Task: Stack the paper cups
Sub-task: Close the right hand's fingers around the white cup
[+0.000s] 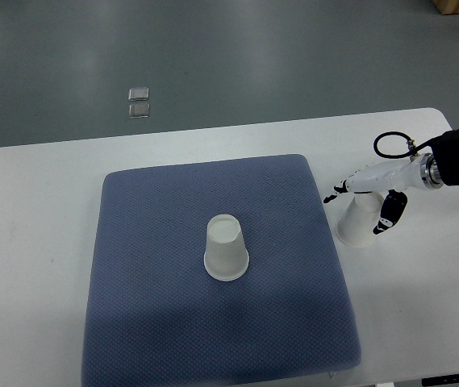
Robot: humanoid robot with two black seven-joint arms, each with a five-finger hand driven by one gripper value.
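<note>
One white paper cup [226, 248] stands upside down near the middle of the blue mat [156, 306]. A second white paper cup [357, 222] stands upside down on the white table just off the mat's right edge. My right hand [365, 204] comes in from the right edge and is open around the top of this second cup, with fingers [335, 190] on its left side and the thumb [390, 213] on its right. The cup's base still rests on the table. My left arm does not show.
The white table [35, 210] carries the mat; its far edge runs across the upper part of the view, with grey floor beyond. Two small clear squares [139, 101] lie on that floor. A black cable loop [392, 145] sits above my right wrist.
</note>
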